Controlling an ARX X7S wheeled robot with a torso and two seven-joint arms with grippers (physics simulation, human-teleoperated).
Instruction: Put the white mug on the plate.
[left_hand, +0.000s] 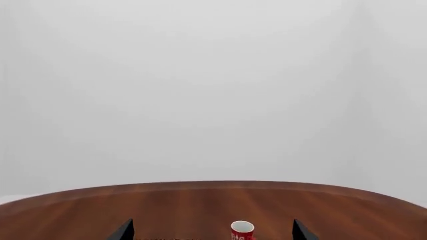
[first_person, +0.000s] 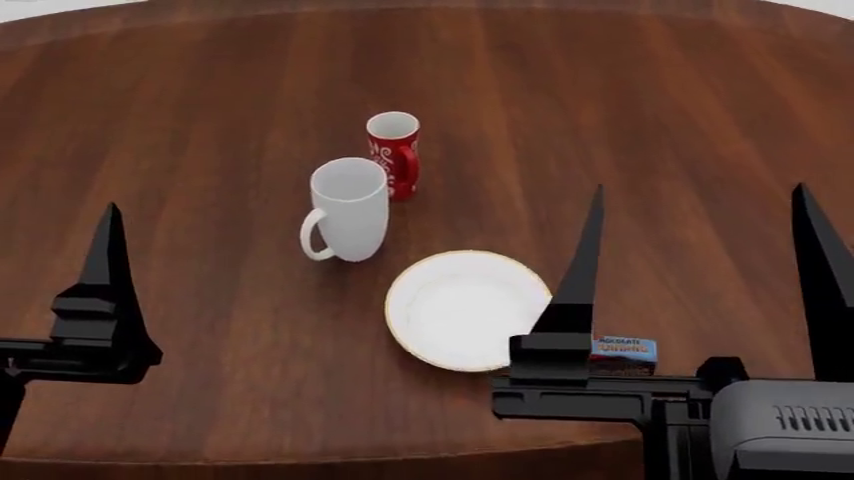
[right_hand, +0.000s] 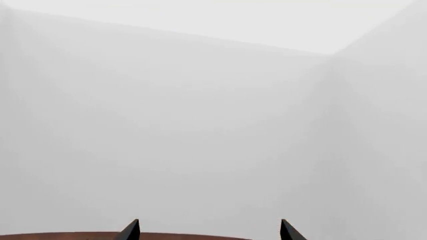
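Note:
The white mug (first_person: 350, 208) stands upright on the wooden table (first_person: 174, 110), handle toward the front left. The red mug (first_person: 394, 153) stands just behind it to the right, and also shows in the left wrist view (left_hand: 242, 231). The plate (first_person: 467, 308) lies empty in front of the white mug, to its right. My left gripper (left_hand: 213, 227) is open and empty at the table's near left; one finger (first_person: 104, 258) shows in the head view. My right gripper (first_person: 699, 200) is open and empty, raised at the near right beside the plate; it also shows in the right wrist view (right_hand: 209, 227).
A small chocolate box (first_person: 623, 352) lies right of the plate, close under my right gripper. The table's far curved edge (left_hand: 200, 186) shows in the left wrist view, with a plain white wall behind.

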